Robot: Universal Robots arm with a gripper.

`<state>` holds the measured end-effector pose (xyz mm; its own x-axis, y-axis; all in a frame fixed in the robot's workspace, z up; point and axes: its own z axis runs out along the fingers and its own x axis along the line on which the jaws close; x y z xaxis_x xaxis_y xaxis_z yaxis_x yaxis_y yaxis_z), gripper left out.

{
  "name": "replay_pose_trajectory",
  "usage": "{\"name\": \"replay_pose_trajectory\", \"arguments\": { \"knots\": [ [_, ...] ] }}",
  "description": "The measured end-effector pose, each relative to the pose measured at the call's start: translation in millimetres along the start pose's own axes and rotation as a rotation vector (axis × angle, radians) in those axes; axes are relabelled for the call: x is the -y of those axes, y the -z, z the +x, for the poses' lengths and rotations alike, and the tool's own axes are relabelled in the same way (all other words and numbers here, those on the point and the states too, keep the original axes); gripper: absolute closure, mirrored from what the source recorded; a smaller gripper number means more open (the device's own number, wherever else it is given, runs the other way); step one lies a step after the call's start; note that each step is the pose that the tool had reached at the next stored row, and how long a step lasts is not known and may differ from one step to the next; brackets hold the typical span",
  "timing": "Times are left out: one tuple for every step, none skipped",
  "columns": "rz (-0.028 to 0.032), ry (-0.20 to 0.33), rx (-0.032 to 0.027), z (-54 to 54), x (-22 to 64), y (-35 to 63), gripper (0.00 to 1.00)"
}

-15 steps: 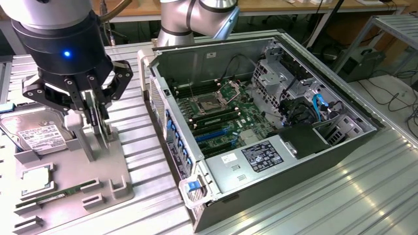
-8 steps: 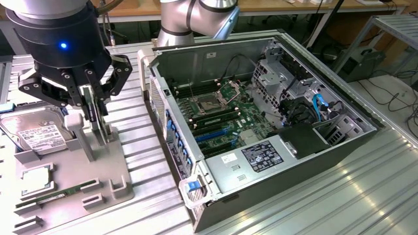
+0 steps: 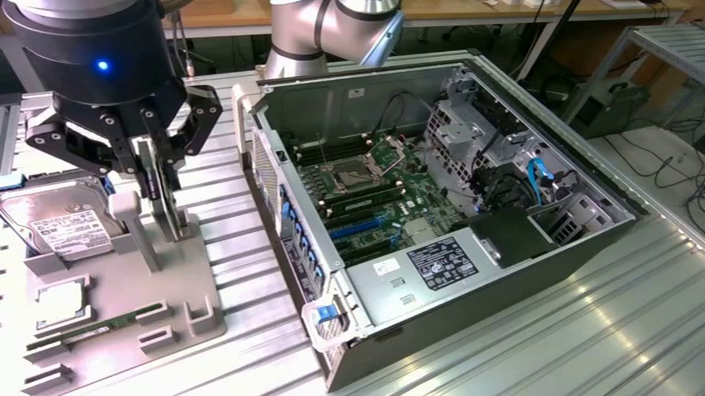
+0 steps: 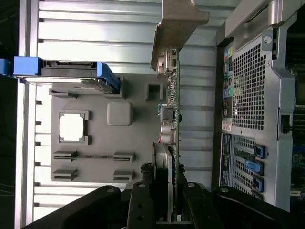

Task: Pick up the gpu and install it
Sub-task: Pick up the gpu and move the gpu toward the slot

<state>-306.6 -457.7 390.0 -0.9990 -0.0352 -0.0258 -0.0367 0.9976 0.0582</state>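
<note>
The gpu is a thin dark card standing on edge over the grey parts holder, at the exterior view's left. My gripper comes down from above and its fingers are shut on the card's upper edge. The card's lower end reaches the holder's upright posts; I cannot tell whether it still rests in them. In the wrist view the gpu runs edge-on away from my gripper, with its pale metal bracket at the far end. The open computer case lies to the exterior view's right, its blue expansion slots exposed.
On the holder sit a silver hard drive, a square processor and a green memory stick. The case's perforated rear panel stands close beside the card. The ribbed metal table extends to the front right.
</note>
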Motion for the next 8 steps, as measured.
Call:
{"name": "replay_pose_trajectory", "arguments": {
  "knots": [
    [0.0001,0.000,0.0000,-0.1,-0.1,1.4,0.72],
    [0.0000,0.000,0.0000,-0.1,-0.2,2.8,0.72],
    [-0.0001,0.000,0.0000,-0.1,-0.2,4.0,0.72],
    [-0.0001,0.000,0.0001,-0.1,-0.3,5.1,0.72],
    [0.0000,0.000,0.0001,-0.2,-0.3,6.1,0.72],
    [-0.0001,0.000,0.0001,-0.2,-0.4,7.2,0.72],
    [0.0000,0.000,0.0001,-0.2,-0.5,8.1,0.72],
    [0.0000,0.000,0.0001,-0.2,-0.5,9.1,0.72]
  ]
}}
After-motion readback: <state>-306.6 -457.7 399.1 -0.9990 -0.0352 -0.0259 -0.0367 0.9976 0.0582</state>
